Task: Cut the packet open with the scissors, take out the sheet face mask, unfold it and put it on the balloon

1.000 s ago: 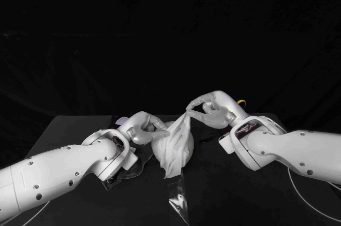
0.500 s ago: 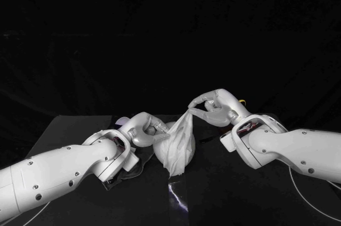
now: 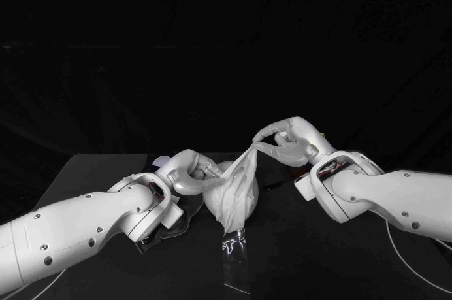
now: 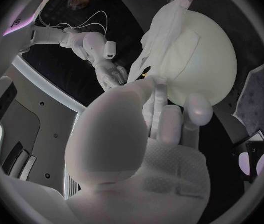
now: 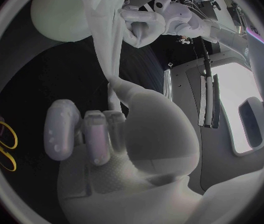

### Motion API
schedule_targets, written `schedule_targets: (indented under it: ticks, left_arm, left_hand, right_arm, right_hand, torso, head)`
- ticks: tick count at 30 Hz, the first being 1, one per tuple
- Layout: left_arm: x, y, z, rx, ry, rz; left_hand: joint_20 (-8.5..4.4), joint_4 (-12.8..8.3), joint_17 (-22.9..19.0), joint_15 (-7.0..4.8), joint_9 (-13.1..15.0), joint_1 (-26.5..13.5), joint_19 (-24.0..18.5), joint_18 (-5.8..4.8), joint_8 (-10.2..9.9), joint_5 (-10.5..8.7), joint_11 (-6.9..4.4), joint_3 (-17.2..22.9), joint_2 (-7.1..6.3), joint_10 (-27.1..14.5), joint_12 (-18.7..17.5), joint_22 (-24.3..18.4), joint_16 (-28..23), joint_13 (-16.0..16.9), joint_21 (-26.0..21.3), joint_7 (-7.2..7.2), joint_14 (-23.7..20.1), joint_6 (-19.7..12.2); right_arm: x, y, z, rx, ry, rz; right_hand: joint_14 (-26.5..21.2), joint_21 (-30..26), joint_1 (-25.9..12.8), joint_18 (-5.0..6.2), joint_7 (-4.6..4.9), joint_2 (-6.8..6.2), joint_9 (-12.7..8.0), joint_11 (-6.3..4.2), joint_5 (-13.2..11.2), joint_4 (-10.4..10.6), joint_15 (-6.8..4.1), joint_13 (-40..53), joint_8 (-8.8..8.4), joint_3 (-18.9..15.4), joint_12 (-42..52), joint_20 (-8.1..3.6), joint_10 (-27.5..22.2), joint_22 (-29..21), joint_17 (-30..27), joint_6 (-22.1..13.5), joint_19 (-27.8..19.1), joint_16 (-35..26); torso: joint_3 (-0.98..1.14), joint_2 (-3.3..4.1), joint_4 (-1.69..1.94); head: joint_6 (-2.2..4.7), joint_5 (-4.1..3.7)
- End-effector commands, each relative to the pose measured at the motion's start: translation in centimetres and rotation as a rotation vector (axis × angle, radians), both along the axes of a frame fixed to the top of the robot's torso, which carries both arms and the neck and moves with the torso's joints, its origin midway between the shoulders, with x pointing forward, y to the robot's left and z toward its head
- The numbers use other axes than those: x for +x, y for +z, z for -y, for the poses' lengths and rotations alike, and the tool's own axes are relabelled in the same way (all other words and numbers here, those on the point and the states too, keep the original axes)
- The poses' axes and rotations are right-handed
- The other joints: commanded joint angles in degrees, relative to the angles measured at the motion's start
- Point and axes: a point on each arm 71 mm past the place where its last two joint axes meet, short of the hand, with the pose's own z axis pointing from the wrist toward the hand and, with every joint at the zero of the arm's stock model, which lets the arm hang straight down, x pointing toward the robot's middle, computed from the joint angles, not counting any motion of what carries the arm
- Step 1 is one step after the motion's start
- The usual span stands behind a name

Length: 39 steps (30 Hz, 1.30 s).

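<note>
The white sheet mask (image 3: 238,182) hangs stretched between my two hands, in front of the pale balloon (image 3: 224,197). My right hand (image 3: 287,145) pinches the mask's upper corner between thumb and finger. My left hand (image 3: 193,172) grips its side edge close to the balloon. A clear film strip (image 3: 234,243) lies on the table below the mask's lower end. The left wrist view has the balloon (image 4: 200,55) beyond my left hand (image 4: 151,129), with the mask (image 4: 163,37) draped down it. From the right wrist, the mask (image 5: 107,45) runs up from my right hand (image 5: 107,129) to my left hand (image 5: 144,27), beside the balloon (image 5: 60,15).
The scissors, with yellow handles (image 5: 1,144), stand in a holder on the black table near my right hand; a bit of yellow (image 3: 322,136) peeks out behind that hand. A dark crumpled item (image 3: 174,225) lies under my left forearm. The table's left edge (image 3: 57,182) is near.
The mask's lower end and the clear film under it have stayed at about the same height. My right hand has shifted slightly to the right; my left hand holds its place.
</note>
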Motion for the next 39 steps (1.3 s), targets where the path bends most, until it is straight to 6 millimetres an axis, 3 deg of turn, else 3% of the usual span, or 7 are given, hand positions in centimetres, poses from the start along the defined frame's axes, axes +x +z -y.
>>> schedule_targets:
  ticks: [1, 9, 15, 22, 24, 34, 39]
  left_arm:
    - [0.0, 0.1, -0.2, -0.055, 0.011, -0.033]
    - [0.6, 1.8, -0.9, -0.097, 0.026, -0.027]
    - [1.6, 4.3, -1.5, -0.105, 0.021, -0.001]
    - [2.4, 6.5, -1.4, -0.108, 0.001, 0.006]
    - [2.6, 7.1, -1.4, -0.102, -0.006, 0.006]
    - [4.5, 10.2, -1.8, -0.064, -0.005, 0.030]
    - [4.9, 10.7, -2.0, -0.047, 0.000, 0.029]
  left_hand:
    - [-0.29, -0.37, -0.12, -0.48, 2.03, -0.52, 0.02, -0.86, 0.44, 0.12, 0.03, -0.12, 0.51, 0.62, -0.42, -0.17, -0.37, -0.03, -0.26, -0.22, 0.13, -0.47]
    - [-0.44, -1.13, -0.85, -0.57, 3.03, -1.10, -0.71, -0.67, 1.03, 0.12, -0.08, -0.20, 1.35, 1.13, -0.67, -1.28, -0.54, 0.10, -0.97, -0.36, -0.23, -1.19]
    - [-0.52, -1.83, -1.50, -0.63, 4.18, -1.75, -1.38, -0.51, 1.75, 0.12, -0.16, -0.33, 1.82, 1.29, -0.91, -2.18, -0.70, 0.26, -1.61, -0.47, -0.67, -1.94]
    - [-0.56, -2.40, -2.18, -0.66, 5.05, -2.13, -2.00, -0.36, 2.29, 0.12, -0.18, -0.32, 2.06, 1.33, -1.08, -3.00, -0.82, 0.40, -2.16, -0.48, -1.06, -2.46]
    - [-0.56, -2.56, -2.49, -0.65, 5.31, -2.27, -2.31, -0.28, 2.44, 0.12, -0.17, -0.30, 2.14, 1.31, -1.13, -3.39, -0.88, 0.45, -2.40, -0.47, -1.23, -2.63]
    - [-0.50, -3.09, -3.87, -0.55, 6.38, -2.83, -3.28, -0.09, 3.04, 0.12, -0.07, -0.22, 2.46, 1.15, -1.25, -4.51, -1.17, 0.68, -3.21, -0.40, -2.09, -3.39]
    - [-0.49, -3.26, -3.75, -0.56, 6.57, -2.86, -3.25, -0.10, 3.17, 0.12, -0.09, -0.22, 2.39, 1.17, -1.25, -4.46, -1.17, 0.74, -3.22, -0.39, -2.09, -3.43]
  right_arm:
    - [0.0, 0.3, 0.2, 0.001, -0.003, 0.019]
    - [0.1, 0.4, 0.6, 0.000, -0.009, 0.025]
    - [0.3, 0.8, 0.7, 0.008, -0.011, 0.030]
    - [1.0, 2.0, 0.8, 0.018, -0.013, 0.050]
    - [1.2, 2.4, 0.9, 0.020, -0.019, 0.057]
    - [2.4, 3.6, 1.4, 0.034, -0.043, 0.079]
    - [2.8, 4.1, 1.5, 0.034, -0.045, 0.090]
  right_hand:
    - [5.85, 0.22, 0.14, 0.09, 0.01, 0.14, 1.19, -0.21, 0.16, -0.04, -0.45, 15.05, 0.45, 0.52, 0.20, 0.20, 5.97, 10.95, 15.05, 0.27, 0.40, 0.31]
    - [5.85, 0.22, 0.14, 0.09, 0.01, 0.14, 1.19, -0.21, 0.16, -0.04, -0.45, 15.05, 0.45, 0.52, 0.20, 0.20, 5.97, 10.95, 15.05, 0.27, 0.40, 0.31]
    - [5.85, 0.33, 0.11, 0.07, 0.01, 0.10, 1.22, -0.20, 0.16, -0.09, -0.45, 15.05, 0.48, 0.59, 0.20, 0.19, 5.97, 10.98, 15.05, 0.26, 0.45, 0.31]
    - [5.85, 0.33, 0.11, 0.07, 0.01, 0.10, 1.22, -0.20, 0.16, -0.09, -0.45, 15.05, 0.48, 0.59, 0.20, 0.19, 5.97, 10.98, 15.05, 0.26, 0.45, 0.31]
    - [5.85, 0.33, 0.11, 0.07, 0.01, 0.10, 1.22, -0.20, 0.16, -0.09, -0.45, 15.05, 0.48, 0.59, 0.20, 0.19, 5.97, 10.98, 15.05, 0.26, 0.45, 0.31]
    - [5.85, 0.40, 0.08, 0.06, 0.02, 0.06, 1.24, -0.20, 0.16, -0.12, -0.45, 15.05, 0.50, 0.63, 0.20, 0.19, 5.97, 11.00, 15.05, 0.24, 0.48, 0.31]
    - [5.85, 0.46, 0.06, 0.04, 0.02, 0.03, 1.27, -0.20, 0.16, -0.16, -0.44, 15.05, 0.52, 0.69, 0.20, 0.18, 5.97, 11.02, 15.05, 0.23, 0.51, 0.31]
  torso:
    - [-0.01, 0.00, 0.02]
    - [0.04, 0.00, -0.01]
    - [0.10, -0.10, -0.01]
    - [-0.03, -0.03, -0.01]
    - [-0.04, 0.02, 0.02]
    - [0.06, -0.06, 0.05]
    - [0.05, -0.04, 0.00]
  head:
    - [0.18, -0.11]
    - [0.72, -0.01]
    - [1.00, 0.12]
    - [1.76, -0.04]
    - [2.31, -0.17]
    - [3.19, -0.02]
    - [3.51, -0.19]
